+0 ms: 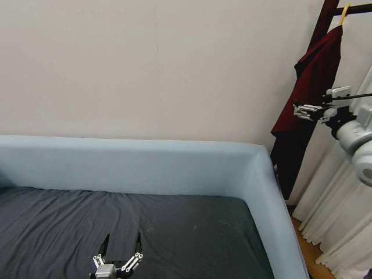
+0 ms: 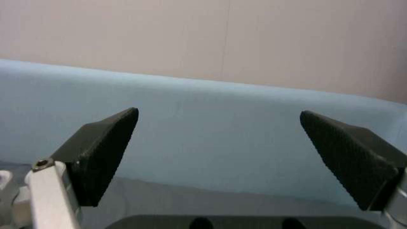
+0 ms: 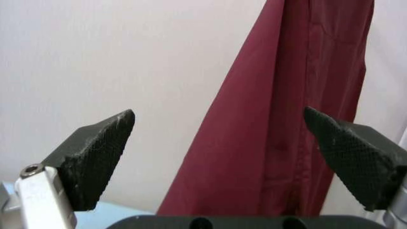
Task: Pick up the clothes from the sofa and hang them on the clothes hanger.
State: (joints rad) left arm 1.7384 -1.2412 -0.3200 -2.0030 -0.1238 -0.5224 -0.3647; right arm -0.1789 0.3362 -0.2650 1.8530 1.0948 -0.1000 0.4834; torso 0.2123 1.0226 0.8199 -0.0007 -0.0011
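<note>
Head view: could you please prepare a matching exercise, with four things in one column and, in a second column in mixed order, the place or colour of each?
1. garment
2. sofa backrest
3. left gripper
4. right gripper

A. light blue
B. open, above the grey seat
C. dark red, hanging on the rack
D. open, raised beside the garment

Pairs: 1-C; 2-A; 3-B; 4-D

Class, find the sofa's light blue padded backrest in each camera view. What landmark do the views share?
Head view: the light blue padded backrest runs across the middle, above the dark grey seat.
Left wrist view: it spans the picture behind the open left claw.
Right wrist view: a sliver beside the dark red hanging garment.
Shared landmark: the plain pale wall behind it.
</note>
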